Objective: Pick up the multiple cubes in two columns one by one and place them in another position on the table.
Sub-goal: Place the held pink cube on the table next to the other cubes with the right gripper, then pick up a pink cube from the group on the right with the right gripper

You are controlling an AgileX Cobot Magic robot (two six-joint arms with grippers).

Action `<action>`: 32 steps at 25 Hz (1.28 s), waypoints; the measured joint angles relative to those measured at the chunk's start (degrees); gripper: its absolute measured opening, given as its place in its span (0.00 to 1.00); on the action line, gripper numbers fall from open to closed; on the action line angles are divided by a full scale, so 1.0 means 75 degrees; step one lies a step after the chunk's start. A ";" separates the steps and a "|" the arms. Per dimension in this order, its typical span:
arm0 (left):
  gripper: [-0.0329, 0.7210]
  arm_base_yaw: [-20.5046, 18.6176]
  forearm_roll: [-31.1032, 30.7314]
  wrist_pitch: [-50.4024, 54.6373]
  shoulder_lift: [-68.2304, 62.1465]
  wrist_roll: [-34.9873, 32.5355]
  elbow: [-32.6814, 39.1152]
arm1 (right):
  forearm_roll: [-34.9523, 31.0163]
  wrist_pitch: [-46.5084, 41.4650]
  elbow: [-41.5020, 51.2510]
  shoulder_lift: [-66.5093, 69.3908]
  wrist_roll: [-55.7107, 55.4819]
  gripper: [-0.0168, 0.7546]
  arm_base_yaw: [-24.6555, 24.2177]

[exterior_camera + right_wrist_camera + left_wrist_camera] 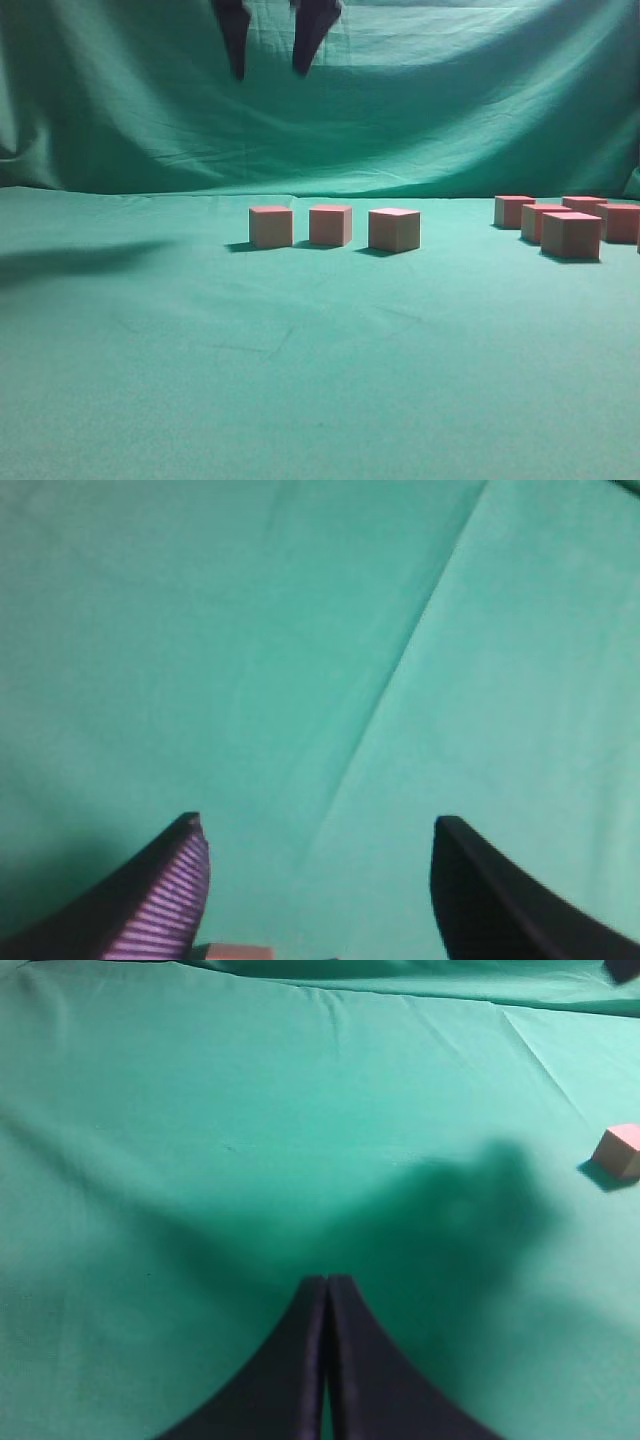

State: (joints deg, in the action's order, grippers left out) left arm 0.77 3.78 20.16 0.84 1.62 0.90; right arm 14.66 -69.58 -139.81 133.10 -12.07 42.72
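Note:
Three cubes stand in a row mid-table (271, 226), (330, 225), (394, 229). Several more cubes are clustered at the right (571, 235). My right gripper (275, 68) hangs open and empty high above the leftmost cube of the row. In the right wrist view its jaws (315, 825) are wide apart, with a cube's pink top (235, 952) at the bottom edge. My left gripper (327, 1280) is shut and empty above bare teal table cloth (250, 1110). One cube (622, 1150) sits far to its right. The left gripper does not show in the exterior view.
A draped green backdrop (420, 120) hangs behind the table. A dark shadow (70, 260) lies on the cloth at the left. A fold line runs across the cloth (400, 680) under the right gripper.

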 joint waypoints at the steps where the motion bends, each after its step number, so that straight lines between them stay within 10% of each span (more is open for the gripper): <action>1: 0.04 0.0000 0.0000 0.0000 0.0000 0.0000 0.0000 | 0.0000 -0.0130 -0.0030 -0.0178 0.0053 0.57 -0.0044; 12: 0.04 0.0000 0.0000 0.0000 0.0000 0.0000 0.0000 | 0.0029 -0.0377 0.0873 -0.3319 0.0231 0.57 -0.0980; 32: 0.04 0.0000 0.0000 0.0000 0.0000 0.0000 0.0000 | -0.1666 0.1200 1.0524 -0.7378 0.0308 0.57 -0.4601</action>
State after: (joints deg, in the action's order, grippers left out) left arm 0.77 3.78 20.16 0.84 1.62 0.90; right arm 2.17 -60.58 -60.88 77.76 -9.76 8.21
